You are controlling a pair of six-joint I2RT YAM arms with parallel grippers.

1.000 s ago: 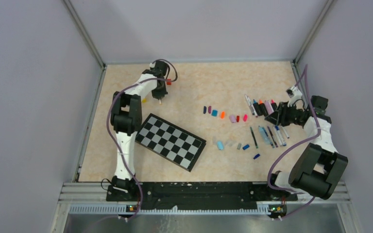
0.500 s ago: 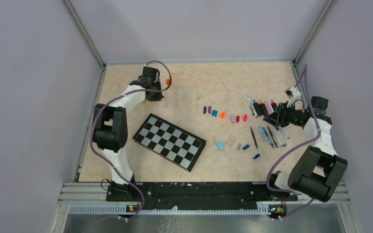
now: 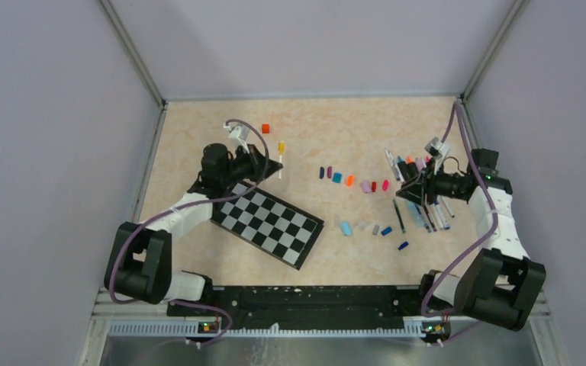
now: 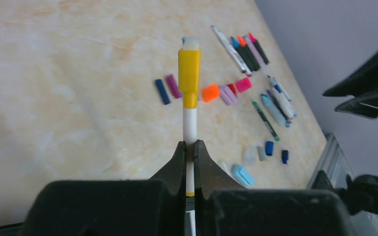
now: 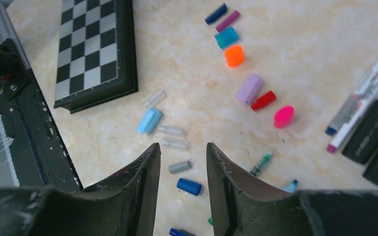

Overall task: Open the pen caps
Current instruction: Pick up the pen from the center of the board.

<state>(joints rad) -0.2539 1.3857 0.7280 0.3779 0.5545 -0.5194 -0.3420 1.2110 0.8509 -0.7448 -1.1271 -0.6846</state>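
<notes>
My left gripper point(image 4: 189, 147) is shut on the white barrel of a pen point(image 4: 190, 123), which points toward the table's back. A yellow cap point(image 4: 189, 73) sits on the pen's far end. In the top view this pen point(image 3: 281, 152) hangs just above the board's far corner, at the tip of the left gripper point(image 3: 272, 165). Loose pen caps point(image 3: 351, 180) lie in a row mid-table, and a second row point(image 3: 366, 227) lies nearer. My right gripper point(image 5: 182, 147) hovers part open and empty above the pens.
A folded chessboard point(image 3: 267, 221) lies at an angle left of centre. A small orange-red cube point(image 3: 265, 128) sits at the back. Uncapped pens and markers point(image 3: 426, 213) lie under and beside the right gripper point(image 3: 410, 187). Walls enclose the table on three sides.
The left arm swung from the back left toward the centre, carrying the yellow-capped pen off the table. The right gripper shifted left, out over the pens.
</notes>
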